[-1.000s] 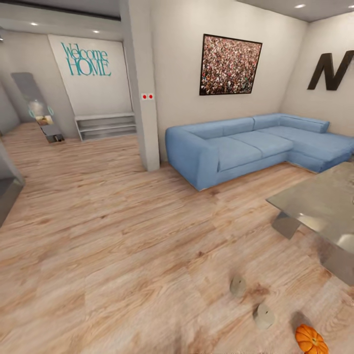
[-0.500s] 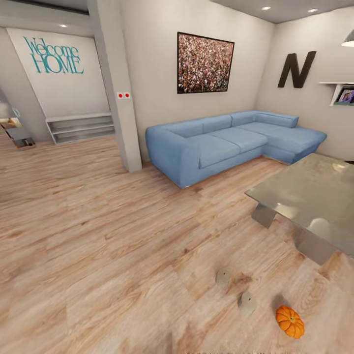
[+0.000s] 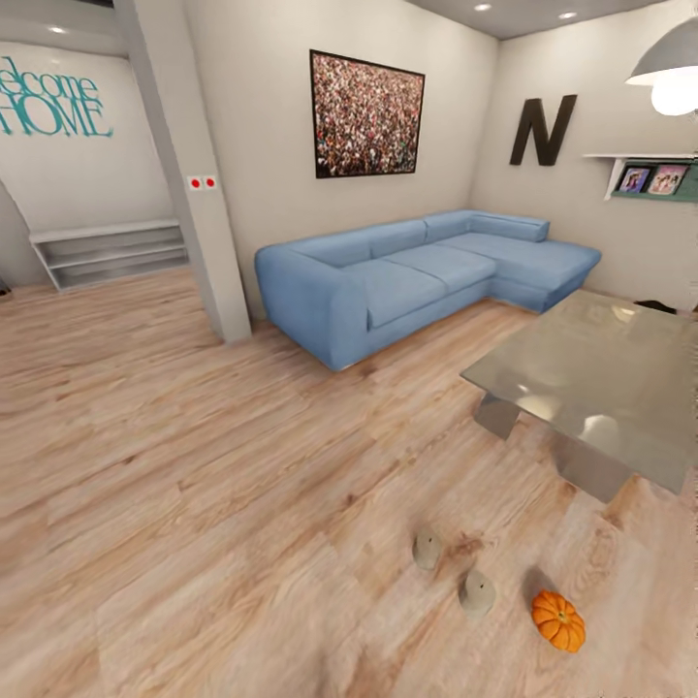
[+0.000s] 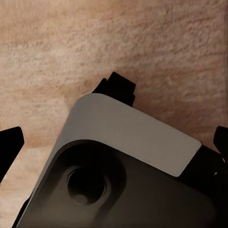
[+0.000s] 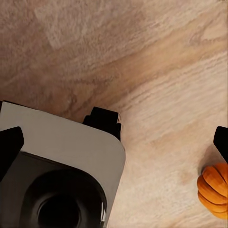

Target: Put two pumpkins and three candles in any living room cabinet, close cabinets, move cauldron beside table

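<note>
The robot is on its approach: a pumpkin (image 3: pixel 557 620) and two candles (image 3: pixel 476 592) lie on the floor near the table (image 3: pixel 601 373) corner, awaiting a reach-down, though neither pincer's state can be told

The wooden floor (image 3: pixel 194 465) carries 2 grey candles (image 3: pixel 427 550) (image 3: pixel 476 591) and 1 orange pumpkin (image 3: pixel 558 620) close together, near the glass-topped table (image 3: pixel 591 378); a blue sofa (image 3: pixel 407 276) stands farther back.

We see a small ribbed orange pumpkin (image 3: pixel 557 620) upright on the wooden floor (image 3: pixel 194 465), two stubby greyish candles (image 3: pixel 428 550) (image 3: pixel 476 592) just beside it, near the glossy glass-topped surface (image 3: pixel 591 378).
</note>
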Tool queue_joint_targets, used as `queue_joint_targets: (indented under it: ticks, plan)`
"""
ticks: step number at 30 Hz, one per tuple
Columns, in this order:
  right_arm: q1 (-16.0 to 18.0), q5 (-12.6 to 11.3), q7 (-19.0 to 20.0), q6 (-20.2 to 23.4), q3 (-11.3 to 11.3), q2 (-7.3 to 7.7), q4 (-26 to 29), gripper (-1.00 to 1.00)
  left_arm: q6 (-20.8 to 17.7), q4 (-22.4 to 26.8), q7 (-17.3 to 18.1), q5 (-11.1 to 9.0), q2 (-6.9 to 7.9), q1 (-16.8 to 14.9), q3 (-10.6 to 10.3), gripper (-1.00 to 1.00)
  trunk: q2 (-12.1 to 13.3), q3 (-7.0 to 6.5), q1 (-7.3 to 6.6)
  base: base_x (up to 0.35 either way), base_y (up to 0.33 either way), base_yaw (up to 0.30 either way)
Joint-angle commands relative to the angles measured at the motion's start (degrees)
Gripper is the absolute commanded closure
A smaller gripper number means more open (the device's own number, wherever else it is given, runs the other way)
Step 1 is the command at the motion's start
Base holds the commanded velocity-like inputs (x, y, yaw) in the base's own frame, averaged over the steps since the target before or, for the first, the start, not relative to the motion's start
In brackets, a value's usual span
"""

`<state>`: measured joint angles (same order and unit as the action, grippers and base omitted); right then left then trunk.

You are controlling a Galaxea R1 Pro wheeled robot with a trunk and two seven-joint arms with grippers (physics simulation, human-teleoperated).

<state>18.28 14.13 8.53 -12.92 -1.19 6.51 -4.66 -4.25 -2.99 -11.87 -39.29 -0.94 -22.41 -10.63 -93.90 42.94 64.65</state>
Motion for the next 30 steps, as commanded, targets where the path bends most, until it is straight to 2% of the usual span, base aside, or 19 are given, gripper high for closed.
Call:
queue_joint_targets:
  ticks: [1, 30]
  plan:
    - [0.0, 0.0, 0.0, 0.0, 0.0, 0.0, 0.0, -1.0, -0.01, 0.0, 0.0, 0.01, -0.01, 0.0, 0.0, -1.0, 0.0, 0.04, 0.0, 0.214, 0.206, -0.244]
    - [0.0, -0.12, 0.26, -0.09, -0.04, 0.08, 0.05, -1.0, -0.02, 0.0, 0.0, 0.09, -0.03, 0.0, 0.0, -1.0, 0.0, -0.33, 0.0, 0.222, 0.211, -0.279]
